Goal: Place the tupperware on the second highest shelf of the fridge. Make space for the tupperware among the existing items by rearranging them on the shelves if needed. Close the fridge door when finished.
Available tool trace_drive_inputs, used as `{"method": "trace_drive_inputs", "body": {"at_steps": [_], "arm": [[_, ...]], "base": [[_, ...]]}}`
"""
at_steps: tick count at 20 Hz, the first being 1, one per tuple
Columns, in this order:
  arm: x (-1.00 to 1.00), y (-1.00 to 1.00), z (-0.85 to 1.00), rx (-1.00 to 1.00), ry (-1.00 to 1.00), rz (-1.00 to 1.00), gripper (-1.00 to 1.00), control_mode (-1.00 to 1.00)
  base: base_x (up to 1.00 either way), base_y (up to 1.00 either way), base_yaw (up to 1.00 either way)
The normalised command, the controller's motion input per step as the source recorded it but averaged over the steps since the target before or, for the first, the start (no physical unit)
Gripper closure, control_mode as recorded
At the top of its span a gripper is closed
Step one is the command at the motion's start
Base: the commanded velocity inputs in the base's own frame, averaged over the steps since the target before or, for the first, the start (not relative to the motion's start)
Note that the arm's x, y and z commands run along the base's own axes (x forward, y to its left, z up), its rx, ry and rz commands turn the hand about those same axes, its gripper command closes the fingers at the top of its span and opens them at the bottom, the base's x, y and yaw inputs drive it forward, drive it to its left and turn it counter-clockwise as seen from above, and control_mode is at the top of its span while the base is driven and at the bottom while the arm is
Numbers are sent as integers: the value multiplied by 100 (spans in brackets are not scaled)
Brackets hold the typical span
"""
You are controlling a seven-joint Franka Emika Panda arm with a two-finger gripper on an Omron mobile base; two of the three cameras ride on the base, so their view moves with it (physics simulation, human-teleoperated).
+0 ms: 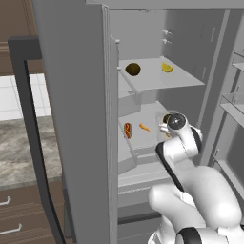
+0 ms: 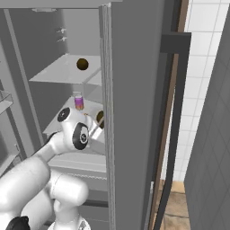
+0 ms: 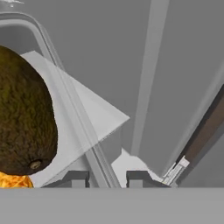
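The fridge (image 1: 76, 95) stands open, and its left door leaf fills the near side of the left base view. Inside it, an upper shelf (image 1: 157, 78) carries a dark brown lump (image 1: 133, 69) toward the left and a yellow piece (image 1: 167, 67) toward the back right, well apart from each other. The second shelf (image 1: 147, 116), next below it in the fridge, holds a sausage in a bun (image 1: 127, 129) with a carrot (image 1: 144, 127) just beside it on the right. A second brown lump (image 1: 167, 118) sits further right, inside the tupperware, partly hidden by the arm (image 1: 183, 143), which reaches into the fridge at this level. The right base view also shows a small cup (image 2: 78, 101) with a pink-purple fill, standing deeper in the fridge on the same shelf.

In the hand view the gripper (image 3: 106, 178) has its jaws narrow, pinched on the grey rim of the tupperware (image 3: 70, 98), which runs up and away from between the fingertips (image 3: 74, 178). An orange-yellow bit of food (image 3: 13, 180) shows at the bottom left of the view. The second lump looms close beside the rim. So the tupperware is in the claw, inside the fridge at the second shelf; whether it rests on the panel I cannot tell.
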Motion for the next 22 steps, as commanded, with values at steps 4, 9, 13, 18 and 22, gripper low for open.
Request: {"method": "trace_drive_inputs", "body": {"at_steps": [4, 9, 13, 18, 22], "arm": [[0, 0, 0, 4, 9, -22, 100, -100], [0, -1, -1, 5, 7, -18, 100, -100], [0, -3, -31, 4, 0, -9, 100, -100], [0, 0, -38, 0, 0, -1, 100, -100], [12, 0, -10, 1, 0, 0, 100, -100]], "base": [[0, 0, 0], [0, 0, 0], [0, 0, 0], [0, 0, 0], [0, 0, 0]]}}
